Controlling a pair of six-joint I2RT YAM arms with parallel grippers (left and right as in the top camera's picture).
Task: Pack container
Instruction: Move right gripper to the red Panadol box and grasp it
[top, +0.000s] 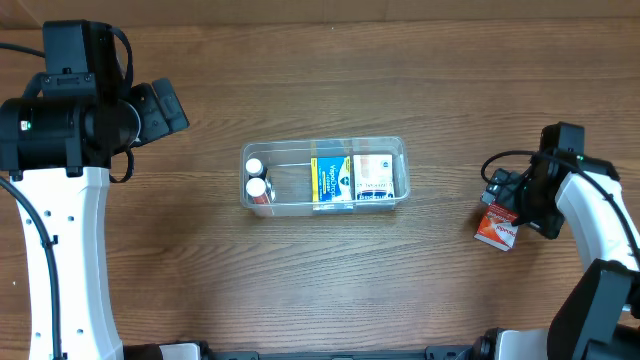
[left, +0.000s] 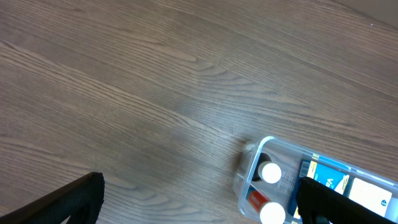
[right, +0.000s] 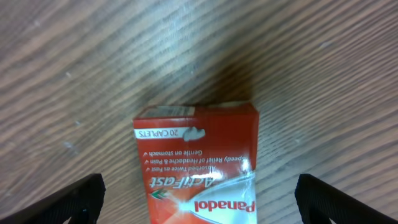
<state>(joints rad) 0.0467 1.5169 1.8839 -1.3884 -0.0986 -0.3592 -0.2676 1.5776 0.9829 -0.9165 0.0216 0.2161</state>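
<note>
— Sitting mid-table, clear container (top: 290, 178), bottles (top: 255, 167) and boxes (top: 333, 180) inside.
— Clenched anywhere?
— Nowhere: left gripper (left: 199, 205) spread wide, left of it; right gripper (right: 202, 202) spread wide over red Panadol box (right: 196, 155), far right.

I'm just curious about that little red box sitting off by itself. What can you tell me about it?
The red box is a small cardboard carton printed "Panadol ActiFast, 20 caplets". It lies flat on the wooden table, looks closed, and sits well off to the right arm's side of the container. The right jaws hang open on either side of it, not touching it.
</note>
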